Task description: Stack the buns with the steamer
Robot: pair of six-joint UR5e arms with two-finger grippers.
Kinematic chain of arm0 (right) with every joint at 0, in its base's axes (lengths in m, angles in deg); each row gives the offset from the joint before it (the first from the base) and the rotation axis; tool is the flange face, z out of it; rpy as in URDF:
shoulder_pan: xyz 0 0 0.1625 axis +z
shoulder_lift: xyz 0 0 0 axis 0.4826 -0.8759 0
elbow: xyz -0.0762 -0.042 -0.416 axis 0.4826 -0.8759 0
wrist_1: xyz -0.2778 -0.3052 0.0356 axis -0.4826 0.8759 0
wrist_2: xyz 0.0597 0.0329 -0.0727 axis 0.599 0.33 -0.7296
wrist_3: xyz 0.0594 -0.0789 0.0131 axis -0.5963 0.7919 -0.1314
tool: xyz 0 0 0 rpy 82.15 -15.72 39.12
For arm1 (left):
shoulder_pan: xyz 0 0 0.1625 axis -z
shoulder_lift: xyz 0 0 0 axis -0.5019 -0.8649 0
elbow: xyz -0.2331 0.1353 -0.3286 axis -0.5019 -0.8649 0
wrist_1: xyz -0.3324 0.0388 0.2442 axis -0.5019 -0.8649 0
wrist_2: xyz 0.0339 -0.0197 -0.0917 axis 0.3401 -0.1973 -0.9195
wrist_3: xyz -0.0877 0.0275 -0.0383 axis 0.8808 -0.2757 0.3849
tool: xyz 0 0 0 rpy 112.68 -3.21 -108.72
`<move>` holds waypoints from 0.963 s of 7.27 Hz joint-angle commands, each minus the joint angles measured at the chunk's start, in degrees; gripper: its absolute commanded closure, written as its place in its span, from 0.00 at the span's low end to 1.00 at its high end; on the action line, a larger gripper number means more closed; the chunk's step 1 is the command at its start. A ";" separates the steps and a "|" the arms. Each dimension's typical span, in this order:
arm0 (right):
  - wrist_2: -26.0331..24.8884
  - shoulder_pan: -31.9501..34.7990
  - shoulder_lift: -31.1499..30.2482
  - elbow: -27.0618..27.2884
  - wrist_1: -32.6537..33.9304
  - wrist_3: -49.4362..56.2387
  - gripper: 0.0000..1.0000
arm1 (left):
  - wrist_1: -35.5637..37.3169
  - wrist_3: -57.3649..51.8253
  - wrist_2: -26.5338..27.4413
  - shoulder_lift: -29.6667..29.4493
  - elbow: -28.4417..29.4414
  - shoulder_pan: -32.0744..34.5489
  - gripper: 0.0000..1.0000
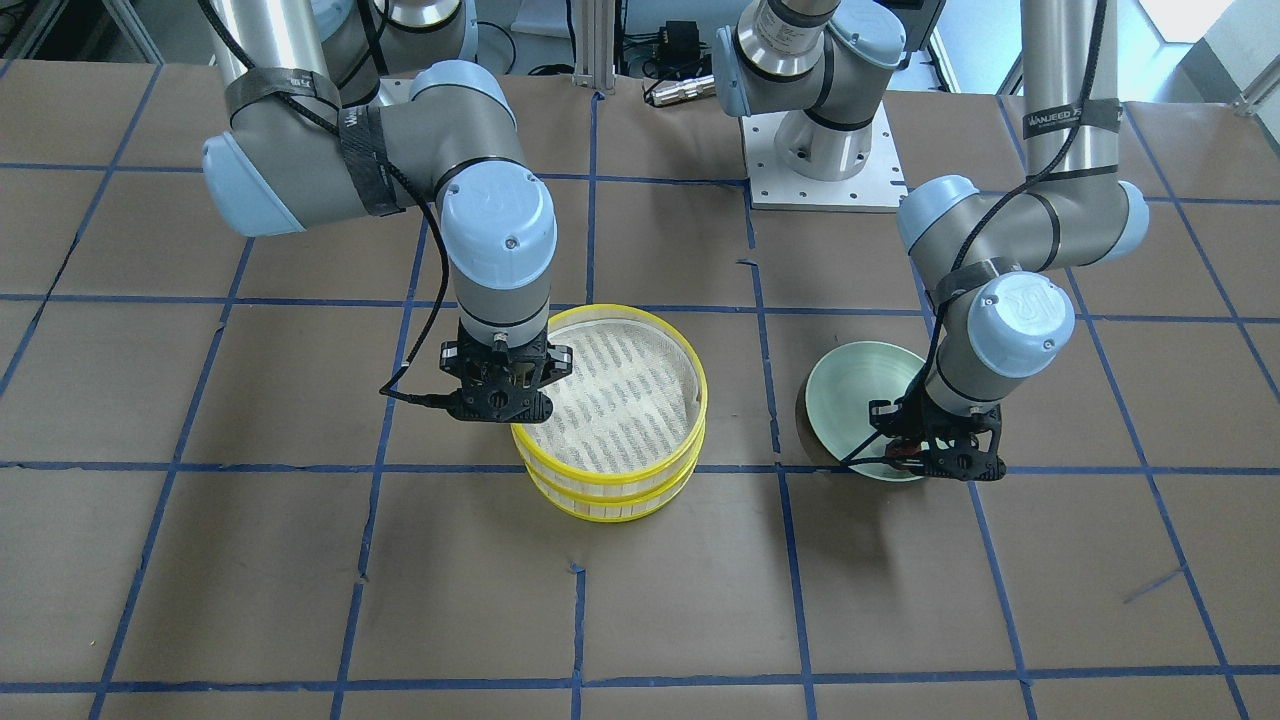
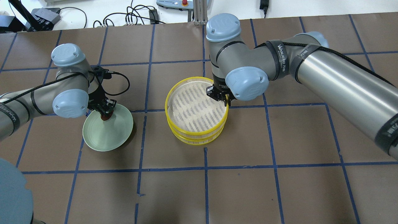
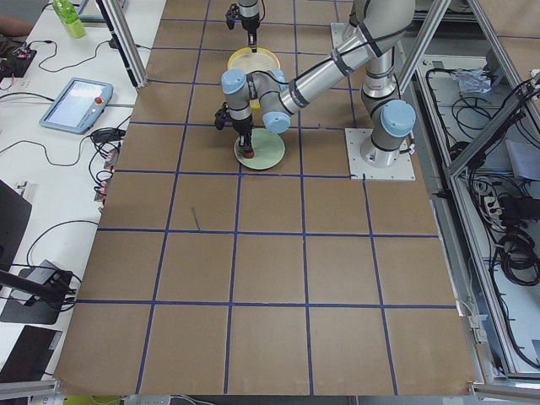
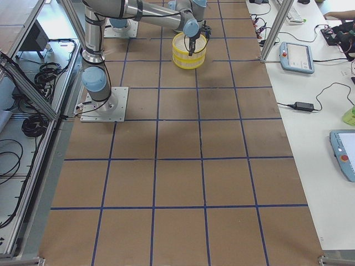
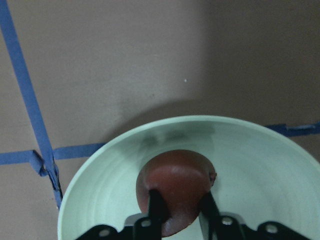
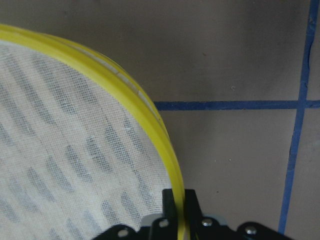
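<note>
The reddish-brown bun [image 5: 175, 182] lies on the pale green plate [image 5: 250, 165]. My left gripper [image 5: 182, 200] is closing on it, one finger on each side. The same move shows in the overhead view, with the left gripper [image 2: 105, 112], the bun [image 2: 106, 117] and the plate [image 2: 107, 137]. The yellow steamer [image 2: 196, 138] is two stacked tiers with a white cloth on top. My right gripper [image 6: 177, 200] is shut on the steamer's rim [image 6: 145, 112] at the top tier's edge; it also shows in the overhead view [image 2: 222, 96]. The white bun is hidden.
The table is brown paper with a blue tape grid [image 2: 205, 168]. The plate [image 1: 850, 390] and steamer [image 1: 600, 500] stand about a grid square apart. The left arm's base plate [image 1: 825, 170] is bolted behind them. Cables lie at the table's far edge [image 2: 136, 15].
</note>
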 commanded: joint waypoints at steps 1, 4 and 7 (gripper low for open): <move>-0.04 0.09 0.09 0.89 0.24 -0.12 0.92 | -6.59 1.99 0.41 6.00 0.94 0.71 1.00; 0.14 0.09 0.00 0.63 0.42 -1.34 0.92 | -17.52 9.45 -0.64 11.48 5.67 6.03 1.00; 0.32 0.09 0.35 0.54 1.21 -2.32 0.91 | -19.48 23.70 -8.70 10.78 9.90 14.84 1.00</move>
